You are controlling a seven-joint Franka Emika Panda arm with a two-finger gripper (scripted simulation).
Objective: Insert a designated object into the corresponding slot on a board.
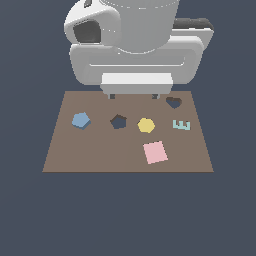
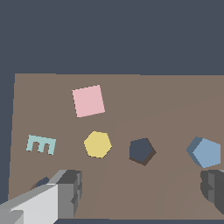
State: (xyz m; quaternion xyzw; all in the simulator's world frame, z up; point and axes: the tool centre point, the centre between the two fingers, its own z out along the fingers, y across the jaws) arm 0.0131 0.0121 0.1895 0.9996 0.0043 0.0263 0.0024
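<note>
The gripper (image 2: 142, 192) hangs above the board (image 1: 65, 155) with its jaws spread wide and holding nothing, because the light-blue block (image 1: 81, 120) lies free on the board, just beside the pentagon slot (image 1: 118, 121).

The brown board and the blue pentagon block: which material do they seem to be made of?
The board looks like matte wood or fibreboard: flat brown, no grain, no gloss. The blue pentagon block looks like matte plastic or painted wood: even colour, darker side faces. Both are simulator renders, so the material stays uncertain.
</note>
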